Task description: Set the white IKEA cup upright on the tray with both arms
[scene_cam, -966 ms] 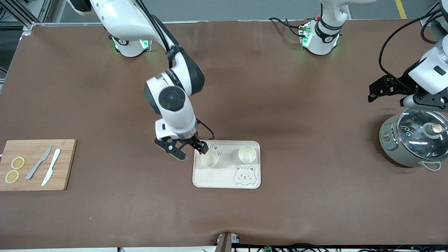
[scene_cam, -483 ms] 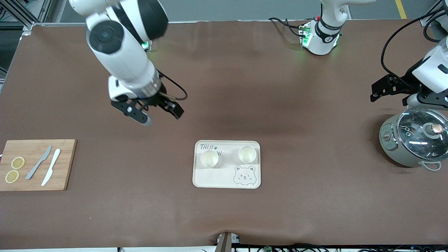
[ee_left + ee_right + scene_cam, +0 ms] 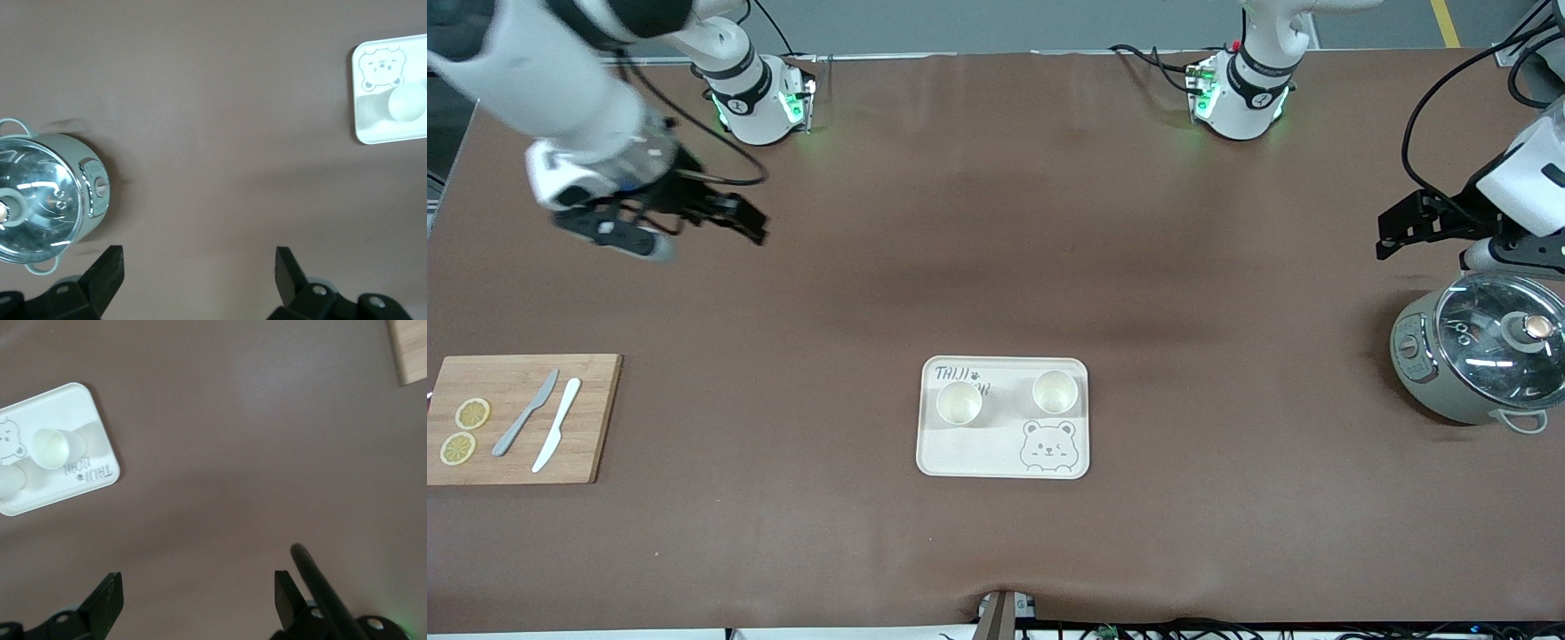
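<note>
On the brown table (image 3: 996, 267), both cups stand on the tray (image 3: 969, 449); both tools spread apart.

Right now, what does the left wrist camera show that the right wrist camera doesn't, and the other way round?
Only the left wrist view shows the grey-green pot with its glass lid, plus the left pincer, open. Only the right wrist view shows a corner of the wooden cutting board, the second cup, and the right pincer, open. Both show the brown table, the cream tray with its bear drawing, and an upright white cup on it.
</note>
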You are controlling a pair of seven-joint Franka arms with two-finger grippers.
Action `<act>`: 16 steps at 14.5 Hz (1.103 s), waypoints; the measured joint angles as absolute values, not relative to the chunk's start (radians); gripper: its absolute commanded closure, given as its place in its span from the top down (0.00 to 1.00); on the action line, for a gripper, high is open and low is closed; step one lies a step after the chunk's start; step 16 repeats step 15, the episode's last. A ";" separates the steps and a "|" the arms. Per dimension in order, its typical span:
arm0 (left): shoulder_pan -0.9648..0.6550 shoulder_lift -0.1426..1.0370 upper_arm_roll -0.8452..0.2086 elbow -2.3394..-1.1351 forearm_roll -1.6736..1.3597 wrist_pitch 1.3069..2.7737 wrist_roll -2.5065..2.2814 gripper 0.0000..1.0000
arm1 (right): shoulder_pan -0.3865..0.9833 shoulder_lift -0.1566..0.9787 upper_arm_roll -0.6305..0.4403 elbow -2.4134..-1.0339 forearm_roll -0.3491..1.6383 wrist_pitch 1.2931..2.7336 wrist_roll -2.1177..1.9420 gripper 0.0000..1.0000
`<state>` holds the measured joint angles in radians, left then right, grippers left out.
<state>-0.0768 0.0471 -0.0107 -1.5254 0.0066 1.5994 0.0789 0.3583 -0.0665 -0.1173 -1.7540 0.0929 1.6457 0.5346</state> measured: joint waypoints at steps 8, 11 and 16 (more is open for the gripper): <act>-0.078 0.047 -0.012 -1.525 0.025 1.607 0.145 1.00 | 0.033 -0.109 -0.126 -1.746 -0.004 1.629 -0.006 1.00; -0.078 0.047 -0.012 -1.525 0.025 1.608 0.154 1.00 | 0.033 -0.109 -0.119 -1.742 -0.009 1.631 -0.009 1.00; -0.078 0.047 -0.013 -1.525 0.025 1.608 0.154 1.00 | 0.033 -0.109 -0.116 -1.742 -0.012 1.631 -0.009 1.00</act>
